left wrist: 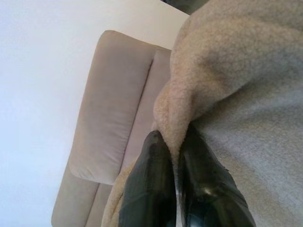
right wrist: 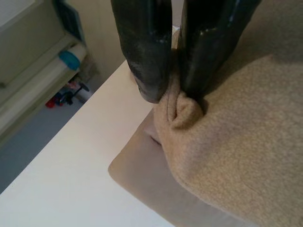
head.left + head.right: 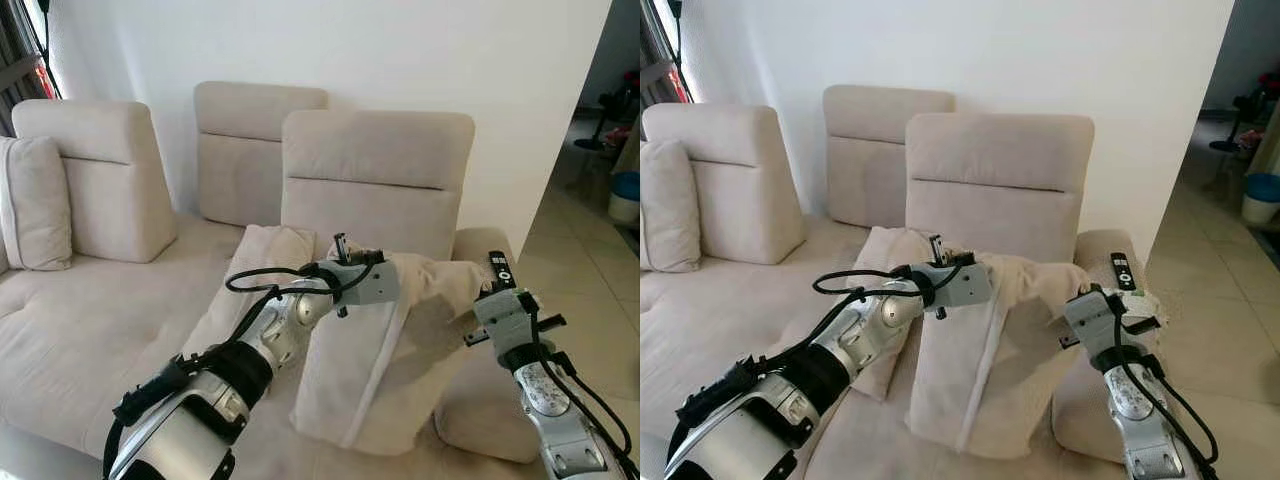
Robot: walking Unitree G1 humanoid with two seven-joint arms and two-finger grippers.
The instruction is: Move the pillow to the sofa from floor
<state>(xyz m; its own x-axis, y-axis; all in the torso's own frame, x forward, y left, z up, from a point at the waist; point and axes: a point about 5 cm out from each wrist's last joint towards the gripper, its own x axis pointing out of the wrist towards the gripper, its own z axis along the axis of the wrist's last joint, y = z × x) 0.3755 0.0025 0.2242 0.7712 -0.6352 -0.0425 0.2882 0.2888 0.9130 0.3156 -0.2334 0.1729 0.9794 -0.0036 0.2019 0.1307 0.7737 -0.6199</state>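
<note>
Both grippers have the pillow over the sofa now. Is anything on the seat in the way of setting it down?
Partly. The pillow, pinched by the left gripper and right gripper, hangs over the sofa seat. Another cushion lies beside it on the left, and a remote rests on the armrest at right. The seat ahead looks free.

The pillow (image 3: 385,350), pinched by both grippers, stands against the upright back cushion (image 3: 378,180), blocking the sofa's right end. A remote (image 3: 1121,270) lies on the armrest (image 3: 1095,390) just beside it. To the left, the wide seat (image 3: 90,330) lies open up to a small cushion (image 3: 35,205).
</note>
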